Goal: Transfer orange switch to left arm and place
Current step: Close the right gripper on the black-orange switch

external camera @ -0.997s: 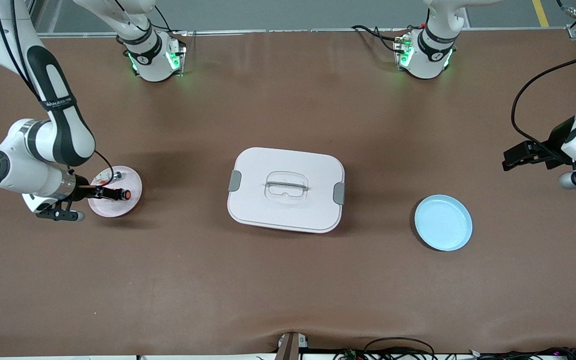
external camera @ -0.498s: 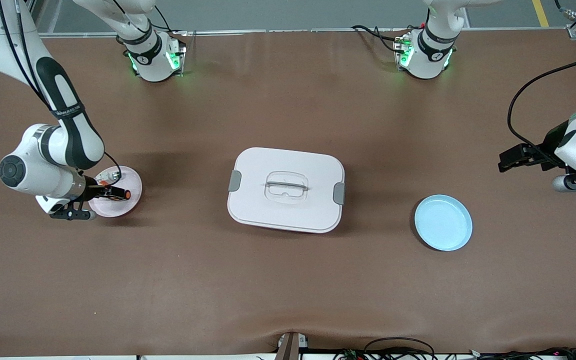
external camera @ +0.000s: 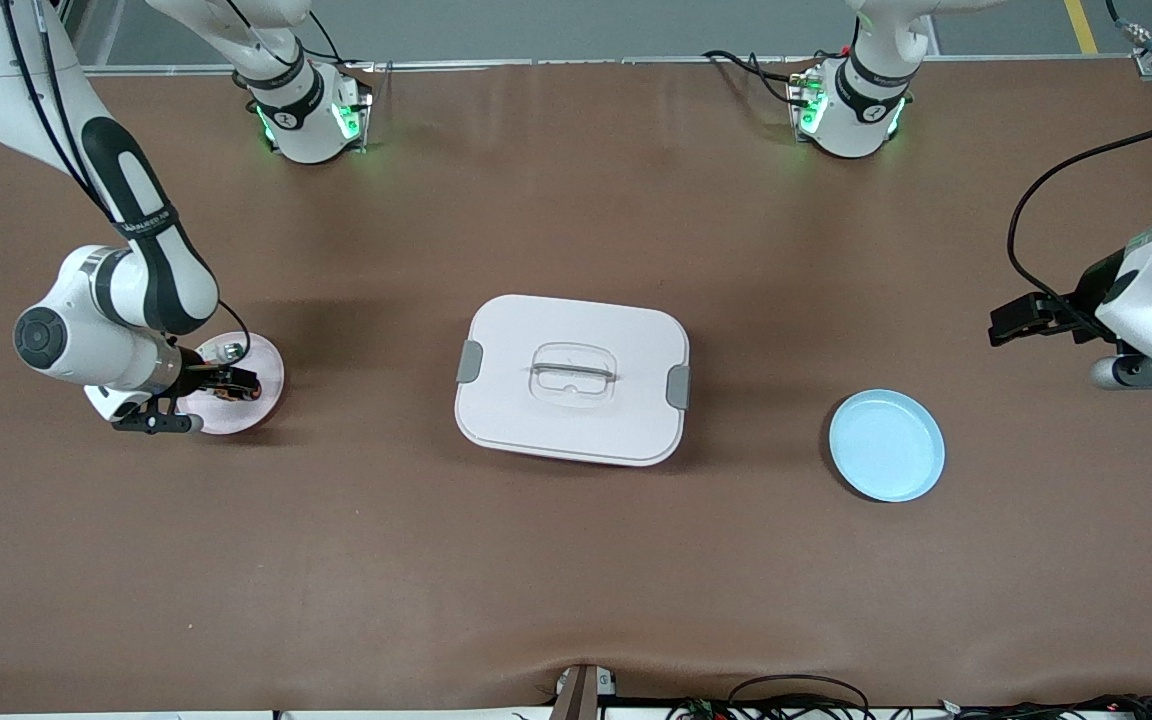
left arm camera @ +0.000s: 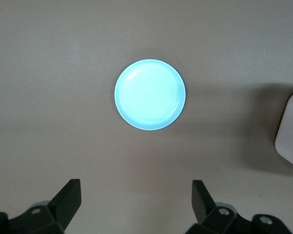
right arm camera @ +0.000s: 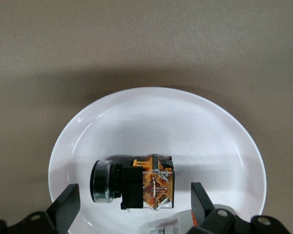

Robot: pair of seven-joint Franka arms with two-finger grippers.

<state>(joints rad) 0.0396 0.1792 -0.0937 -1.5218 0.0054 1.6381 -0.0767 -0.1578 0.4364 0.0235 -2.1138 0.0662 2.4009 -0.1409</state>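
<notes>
The orange switch (right arm camera: pixel 134 183) lies on its side on a small white plate (right arm camera: pixel 161 117) toward the right arm's end of the table; it also shows in the front view (external camera: pixel 238 386). My right gripper (right arm camera: pixel 132 207) is open low over that plate (external camera: pixel 261 365), one finger (right arm camera: pixel 63 204) on each side of the switch, neither touching it. In the front view the right gripper (external camera: pixel 226 382) hides most of the switch. The white box (external camera: pixel 572 378) stands mid-table. My left gripper (external camera: pixel 1011 325) is open and empty, up in the air over the left arm's end of the table (left arm camera: pixel 136 200).
A small silver-and-white part (external camera: pixel 229 351) lies on the same white plate. A light blue plate (external camera: pixel 886 445) lies between the box and the left arm's end; it also shows in the left wrist view (left arm camera: pixel 150 95), with a box corner (left arm camera: pixel 290 131).
The right arm has shifted toward the box end and brought its gripper closer in over the plate and switch. The left gripper has drifted slightly toward the box.
</notes>
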